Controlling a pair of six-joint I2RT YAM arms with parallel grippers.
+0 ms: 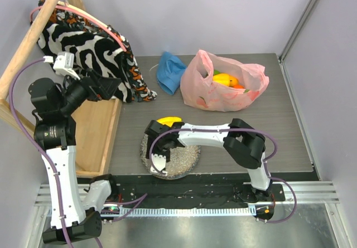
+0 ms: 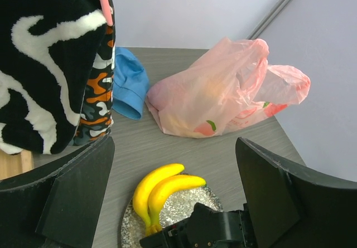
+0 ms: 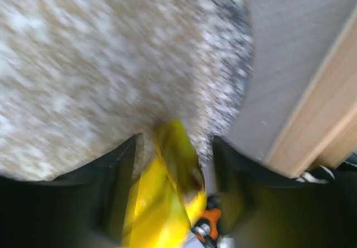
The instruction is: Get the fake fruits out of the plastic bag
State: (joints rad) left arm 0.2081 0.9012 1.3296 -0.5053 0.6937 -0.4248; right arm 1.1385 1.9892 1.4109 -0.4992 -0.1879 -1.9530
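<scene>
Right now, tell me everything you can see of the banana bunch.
The banana bunch is glossy yellow plastic: two curved bananas show, joined at one stem. It is outside the pink bag, lying flat on the speckled round plate. Its stem end sits between the spread fingers of the right gripper; whether they touch it is lost in blur.

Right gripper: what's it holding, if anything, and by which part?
Probably nothing: the right gripper straddles the stem end of the banana bunch, lying on the speckled plate, gaps showing either side.
</scene>
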